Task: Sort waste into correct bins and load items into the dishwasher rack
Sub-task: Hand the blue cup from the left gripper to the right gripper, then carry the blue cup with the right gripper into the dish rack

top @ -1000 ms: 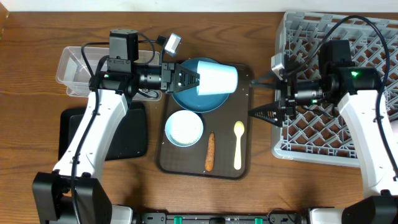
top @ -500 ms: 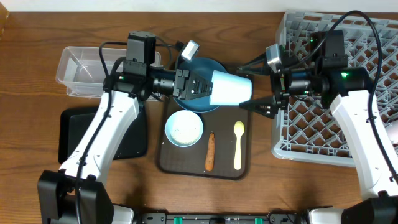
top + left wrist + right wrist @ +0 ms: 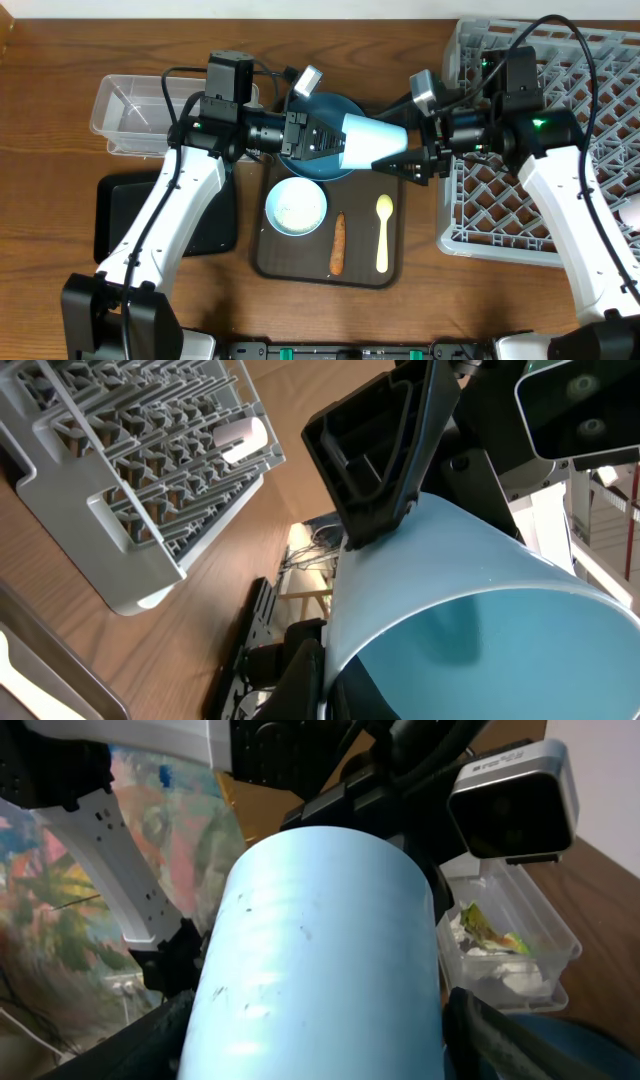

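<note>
— Left gripper (image 3: pixel 318 138)?
— Clenched on the rim of the small blue cup (image 3: pixel 372 142), one finger inside, one outside. The cup lies sideways in the air over the brown serving tray (image 3: pixel 270 255), partly over the dark blue plate (image 3: pixel 318 102).
— Right gripper (image 3: pixel 405 138)?
— Spread wide, fingers on either side of the cup's closed end. Contact: can't tell. The dishwasher rack (image 3: pixel 560 215) lies under that arm.

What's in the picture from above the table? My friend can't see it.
The left gripper holds a pale blue cup sideways over a dark blue plate, and the open right gripper flanks its far end. A brown tray holds a bowl, a carrot-like stick and a yellow spoon, beside a grey rack.
</note>
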Motion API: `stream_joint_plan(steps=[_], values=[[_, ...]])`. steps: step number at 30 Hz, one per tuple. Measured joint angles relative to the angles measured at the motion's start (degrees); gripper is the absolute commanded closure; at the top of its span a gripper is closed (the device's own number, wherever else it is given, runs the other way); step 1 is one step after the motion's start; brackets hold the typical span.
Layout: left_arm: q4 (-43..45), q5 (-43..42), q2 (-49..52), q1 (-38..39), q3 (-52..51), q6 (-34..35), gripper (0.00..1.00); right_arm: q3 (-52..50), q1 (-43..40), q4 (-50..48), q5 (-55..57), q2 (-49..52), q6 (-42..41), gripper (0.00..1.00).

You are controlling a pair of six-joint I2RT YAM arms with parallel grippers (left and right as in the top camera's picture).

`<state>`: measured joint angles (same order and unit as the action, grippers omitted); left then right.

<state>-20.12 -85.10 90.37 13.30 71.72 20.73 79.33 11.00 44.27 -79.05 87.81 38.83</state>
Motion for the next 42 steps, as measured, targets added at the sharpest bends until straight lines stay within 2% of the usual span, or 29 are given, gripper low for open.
stream_joint_plan(steps=[6, 12, 14, 17, 19, 23, 26, 35, 38, 42], values=[[0.0, 0.2, 0.0, 0.0, 0.0, 0.0, 0.94, 0.0, 0.2, 0.0, 0.6, 0.0, -0.8, 0.28], [0.0, 0.7, 0.0, -0.1, 0.0, -0.2, 0.93, 0.0, 0.2, 0.1, 0.8, 0.0, -1.6, 0.49], [0.0, 0.9, 0.0, -0.1, 0.0, -0.4, 0.92, 0.0, 0.1, 0.1, 0.9, 0.0, -2.1, 0.5], [0.0, 0.9, 0.0, -0.1, 0.0, -0.5, 0.83, 0.0, 0.1, 0.1, 1.2, 0.0, -2.0, 0.5], [0.0, 1.2, 0.0, 0.0, 0.0, -0.4, 0.73, 0.0, 0.2, 0.4, 1.6, 0.0, -2.1, 0.5], [-1.6, 4.4, 0.0, 0.1, 0.0, -0.1, 0.62, 0.0, 0.2, 0.8, 4.8, 0.0, -3.7, 0.55], [-7.0, 10.6, 0.0, 0.1, 0.0, -0.9, 0.57, 0.0, 0.2, 1.8, 10.1, 0.0, -7.3, 0.63], [-30.8, 41.8, -0.4, -0.5, 0.1, -5.5, 0.54, 0.3, -0.9, 11.8, 39.3, 0.0, -21.9, 0.72], [-34.9, 51.6, -2.9, -2.0, 0.1, -6.3, 0.53, 2.3, -3.1, 18.0, 48.4, 0.0, -25.2, 0.74], [-37.7, 62.7, -10.0, -3.7, 0.1, -7.3, 0.46, 9.1, -8.0, 23.8, 57.6, 0.0, -29.6, 0.75]])
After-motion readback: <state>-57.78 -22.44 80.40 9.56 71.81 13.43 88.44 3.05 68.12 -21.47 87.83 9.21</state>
